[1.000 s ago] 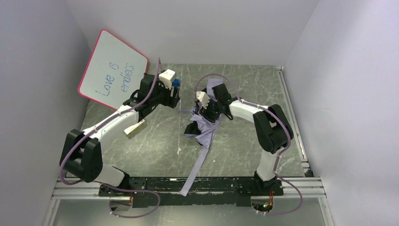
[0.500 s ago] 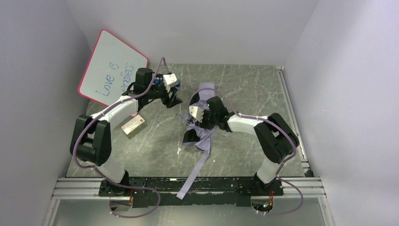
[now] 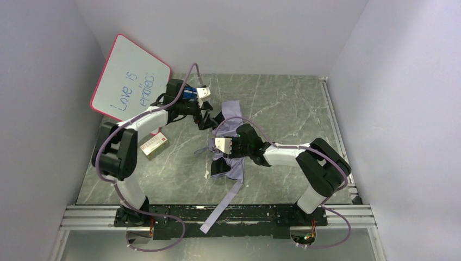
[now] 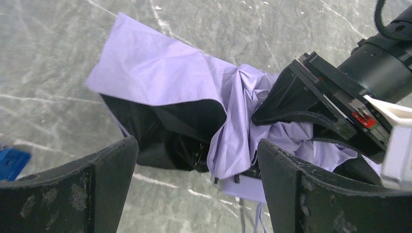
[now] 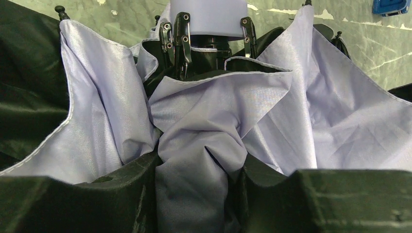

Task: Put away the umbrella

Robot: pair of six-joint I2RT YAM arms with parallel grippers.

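Note:
The umbrella [image 3: 231, 111] lies half collapsed at mid-table, lilac fabric up and black lining [image 3: 217, 166] at its near side. My right gripper [image 3: 228, 154] is shut on a bunched fold of lilac canopy [image 5: 194, 189]; the ribs and lilac handle [image 5: 209, 17] show just beyond its fingers. My left gripper [image 3: 209, 118] is open and empty, hovering just left of the umbrella. In the left wrist view its fingers [image 4: 97, 184] frame the canopy [image 4: 160, 68], the black lining [image 4: 165, 131] and the right gripper [image 4: 330, 107].
A pink-framed whiteboard [image 3: 130, 79] leans at the back left. A small box [image 3: 154, 145] lies under the left arm. A blue object [image 3: 188, 92] sits behind the left wrist. A long lilac strip [image 3: 223, 201] trails from the umbrella to the front rail.
My left gripper has swung right, closer to the umbrella. My right gripper has drawn the umbrella nearer and leftward, and the lilac strip has shifted with it.

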